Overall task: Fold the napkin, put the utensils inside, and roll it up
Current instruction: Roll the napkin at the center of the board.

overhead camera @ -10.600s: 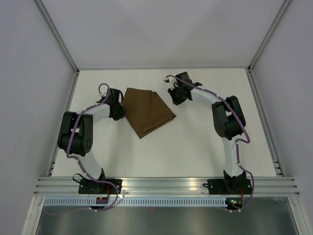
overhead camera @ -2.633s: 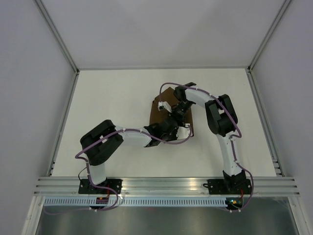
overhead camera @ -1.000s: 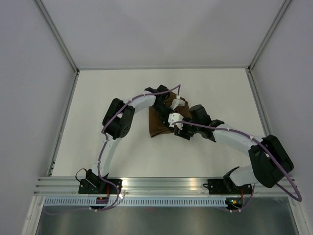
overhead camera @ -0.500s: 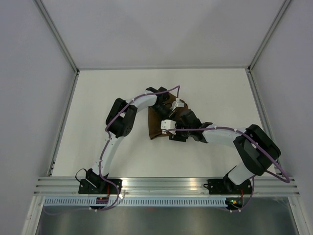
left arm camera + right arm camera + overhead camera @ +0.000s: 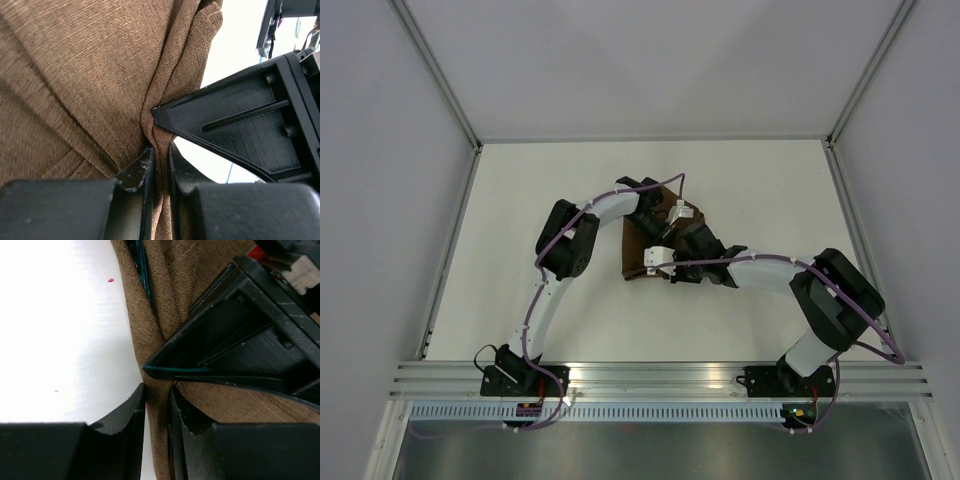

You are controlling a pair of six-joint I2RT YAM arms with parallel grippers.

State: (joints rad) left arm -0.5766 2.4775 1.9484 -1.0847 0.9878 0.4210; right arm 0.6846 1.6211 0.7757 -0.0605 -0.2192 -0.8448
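The dark brown napkin [image 5: 634, 252] lies bunched on the white table [image 5: 520, 200] at mid-table. My left gripper [image 5: 662, 235] comes at it from the far side. In the left wrist view this gripper [image 5: 160, 150] is shut on a raised fold of the napkin [image 5: 75, 75]. My right gripper [image 5: 665, 265] comes from the right. In the right wrist view it [image 5: 157, 390] is shut on the napkin's edge [image 5: 150, 330], just under the other gripper's black finger [image 5: 240, 340]. The two grippers' tips almost touch. No utensils are in view.
Grey walls with metal rails [image 5: 450, 230] border the table on the left, far and right sides. The arm bases sit on the metal rail [image 5: 650, 378] at the near edge. A thin dark teal strip [image 5: 141, 265] lies in a napkin fold; I cannot tell what it is.
The right arm's elbow has swung back and its gripper has moved toward the table's near side. The left gripper has moved right to the napkin's middle. The napkin has bunched narrower.
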